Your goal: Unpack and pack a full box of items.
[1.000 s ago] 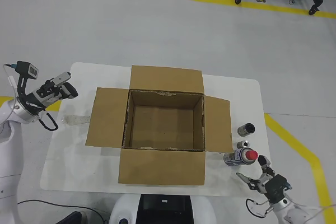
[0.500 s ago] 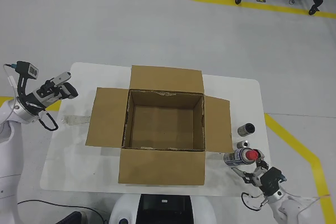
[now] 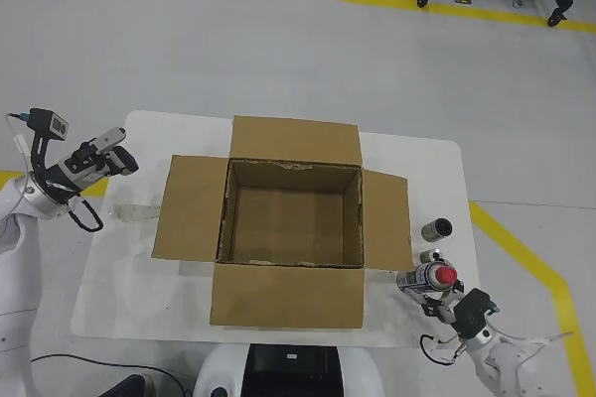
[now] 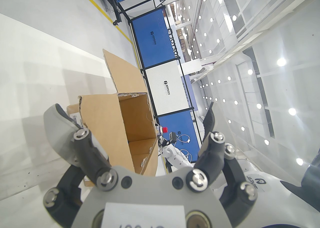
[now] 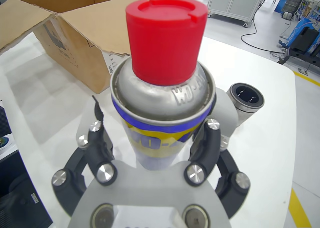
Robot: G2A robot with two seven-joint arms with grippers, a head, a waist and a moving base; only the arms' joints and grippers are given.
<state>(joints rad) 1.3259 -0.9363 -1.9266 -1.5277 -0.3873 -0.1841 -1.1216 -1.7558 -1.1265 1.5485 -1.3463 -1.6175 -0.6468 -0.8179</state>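
An open cardboard box [image 3: 293,213] with all flaps spread stands mid-table, and its inside looks empty. To its right a spray can [image 3: 427,277] with a red cap stands upright. My right gripper [image 3: 445,300] is at the can from the table's front edge. In the right wrist view the can [image 5: 162,104] stands between the fingers [image 5: 96,111] of this gripper [image 5: 160,114], which is open, with a small gap on one side. My left gripper [image 3: 117,151] hangs open and holding nothing over the table's left end, facing the box [image 4: 105,119].
A short metal cylinder [image 3: 436,229] lies behind the can, close to the right flap; it shows just past the can [image 5: 246,100]. A clear scrap [image 3: 129,211] lies on the white table [image 3: 417,164] left of the box. The table's front edge is near the right gripper.
My right gripper has moved from the front-right corner in toward the spray can, and its fingers now stand on both sides of it. The left arm has kept still.
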